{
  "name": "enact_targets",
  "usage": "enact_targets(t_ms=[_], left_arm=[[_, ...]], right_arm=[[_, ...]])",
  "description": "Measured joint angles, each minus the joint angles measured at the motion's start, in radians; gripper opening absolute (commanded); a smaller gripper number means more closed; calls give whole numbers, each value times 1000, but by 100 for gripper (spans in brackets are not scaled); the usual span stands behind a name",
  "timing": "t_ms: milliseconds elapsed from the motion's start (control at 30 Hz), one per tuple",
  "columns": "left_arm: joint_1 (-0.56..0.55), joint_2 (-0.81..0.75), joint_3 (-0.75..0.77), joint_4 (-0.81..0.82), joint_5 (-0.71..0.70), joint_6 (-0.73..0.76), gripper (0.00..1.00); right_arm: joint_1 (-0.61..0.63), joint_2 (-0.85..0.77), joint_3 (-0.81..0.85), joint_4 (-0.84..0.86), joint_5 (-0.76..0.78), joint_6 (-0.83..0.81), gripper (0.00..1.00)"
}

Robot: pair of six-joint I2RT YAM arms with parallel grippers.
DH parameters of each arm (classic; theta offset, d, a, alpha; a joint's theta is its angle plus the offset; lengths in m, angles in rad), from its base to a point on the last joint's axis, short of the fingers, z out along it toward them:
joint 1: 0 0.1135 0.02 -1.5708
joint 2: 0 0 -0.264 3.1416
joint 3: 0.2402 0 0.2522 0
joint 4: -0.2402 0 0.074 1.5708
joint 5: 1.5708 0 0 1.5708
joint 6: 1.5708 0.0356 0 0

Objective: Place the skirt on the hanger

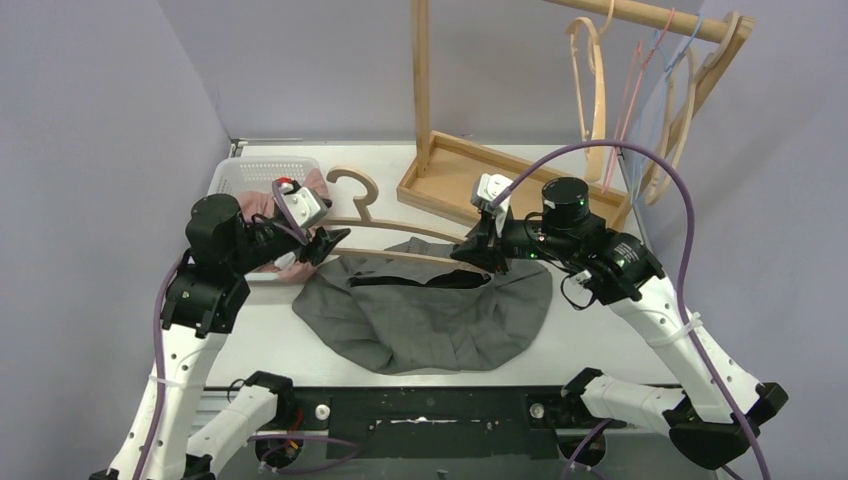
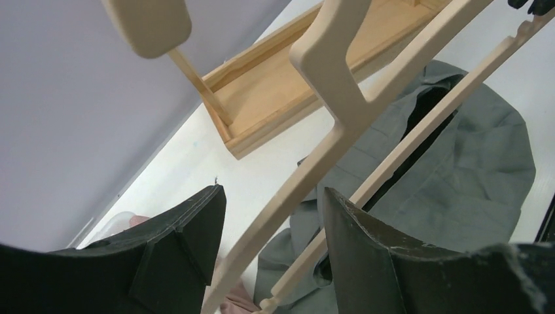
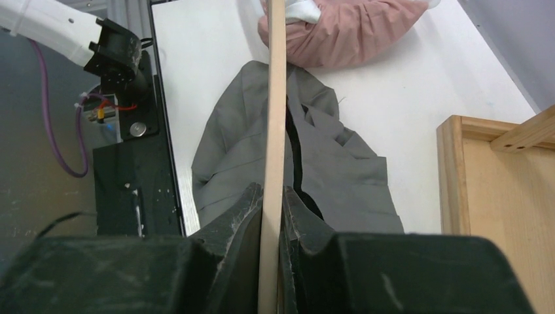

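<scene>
right gripper [image 3: 273,196] pinching hanger [image 1: 362,205] bar over skirt [image 1: 430,320], left gripper [image 1: 338,238] spread astride its other end, gaps both sides

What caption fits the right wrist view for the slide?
Right claw shut on the wooden hanger over the grey skirt, pink cloth beyond.

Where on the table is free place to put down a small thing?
Bare table lies front-left of the skirt, and also to its right, in front of the rack base. Crowded: back-left, around the basket and left gripper.
</scene>
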Motion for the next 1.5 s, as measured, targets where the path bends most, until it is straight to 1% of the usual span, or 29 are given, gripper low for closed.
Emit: enact_targets(t_ms=[33,67,200,233,300,333,500,533,600,633,667,700,733,900,1033,1133,1233,1300,1433,1500], left_arm=[[0,1,0,-12,0,12,52],[0,1,0,-27,4,23,47],[0,3,6,-112,47,83,13],[0,8,14,-137,64,103,8],[0,22,45,-196,99,143,1],[0,37,71,-230,128,168,0],[0,75,130,-301,237,227,0],[0,77,130,-304,252,233,0],[0,82,130,-310,274,243,0],[0,87,130,-313,283,247,0],[0,93,130,-317,290,249,0],[0,100,130,-320,299,249,0],[0,109,130,-322,311,248,0],[-3,154,130,-318,344,235,0],[-2,181,120,-309,341,213,0],[-28,203,117,-306,337,210,0],[-57,229,117,-306,306,211,0],[-63,237,117,-309,284,214,0],[-66,238,117,-311,260,216,0],[-68,240,118,-315,261,219,0]], right_arm=[[0,-1,1,-11,-8,-7,0],[0,-2,2,-19,-14,-12,0],[0,-12,2,-47,-41,-26,0],[0,-16,3,-60,-42,-29,0],[-4,-26,6,-85,-40,-36,0],[-7,-33,9,-94,-39,-41,0],[-13,-74,21,-137,-32,-51,0],[-13,-80,21,-145,-33,-54,3],[-13,-88,21,-158,-27,-53,36],[-13,-91,21,-161,-16,-48,55],[-13,-94,21,-156,-4,-37,69],[-12,-98,21,-145,13,-30,76],[-11,-100,21,-134,29,-23,80],[-3,-90,36,-56,115,-24,83],[25,4,113,-16,222,-49,85],[95,87,166,20,285,-87,85],[147,175,188,26,323,-124,87],[155,215,188,16,351,-145,87],[151,226,188,4,333,-185,83],[151,227,196,-4,288,-211,78]])
